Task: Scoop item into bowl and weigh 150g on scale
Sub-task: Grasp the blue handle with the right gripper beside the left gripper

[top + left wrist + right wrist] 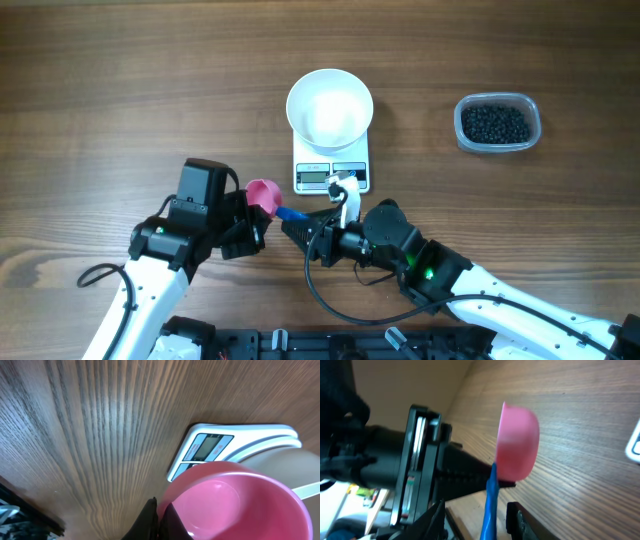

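Just ahead of my left gripper (252, 213), which is pinched shut on its rim, sits the scoop (263, 192): a smooth pink plastic cup with a thin blue handle (490, 500). My right gripper (477, 522) is raised on the opposite side, arm stretched over the table (100, 100), fingers parted either side of that handle with gaps showing. Beyond both fingertips, the round white bowl (330, 108) stands on the flat white scale (332, 178). The tiny black beads (493, 122) fill a clear tub (462, 138) well apart, past my right gripper.

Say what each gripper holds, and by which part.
The left gripper pinches the pink scoop by its cup rim. The right gripper holds nothing; its jaws flank the blue handle.
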Tool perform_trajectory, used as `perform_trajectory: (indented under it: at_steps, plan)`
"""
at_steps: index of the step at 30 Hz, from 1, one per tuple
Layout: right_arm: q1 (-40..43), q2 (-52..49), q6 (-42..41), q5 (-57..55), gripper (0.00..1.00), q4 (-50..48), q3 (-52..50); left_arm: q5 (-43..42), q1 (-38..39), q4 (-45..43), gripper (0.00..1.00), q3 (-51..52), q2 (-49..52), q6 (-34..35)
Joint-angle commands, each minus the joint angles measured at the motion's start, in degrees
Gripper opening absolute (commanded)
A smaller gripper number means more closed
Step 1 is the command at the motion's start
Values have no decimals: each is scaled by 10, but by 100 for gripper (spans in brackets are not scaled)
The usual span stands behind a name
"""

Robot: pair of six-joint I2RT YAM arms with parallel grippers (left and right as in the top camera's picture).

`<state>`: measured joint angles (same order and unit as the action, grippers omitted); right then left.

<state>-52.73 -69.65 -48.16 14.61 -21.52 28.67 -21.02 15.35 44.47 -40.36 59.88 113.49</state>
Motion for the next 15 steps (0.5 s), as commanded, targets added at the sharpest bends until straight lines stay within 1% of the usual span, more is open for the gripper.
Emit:
perform_trajectory:
  at_steps: [1, 2, 5, 8, 10, 15]
  plan:
    - [-2, -3, 0, -34, 42, -3, 11, 16, 21, -2, 4, -2, -6, 8]
    - [-2, -3, 0, -34, 42, -3, 11, 18, 24, -2, 4, -2, -6, 8]
    - [-2, -3, 0, -34, 37, 2, 11, 26, 35, -2, 4, -2, -6, 8]
    - [-2, -3, 0, -34, 35, 9, 11, 26, 36, -2, 4, -2, -6, 8]
    - [-2, -3, 0, -34, 31, 18, 11, 26, 36, -2, 4, -2, -6, 9]
    - [-3, -3, 0, -21, 30, 21, 11, 27, 36, -2, 4, -2, -6, 10]
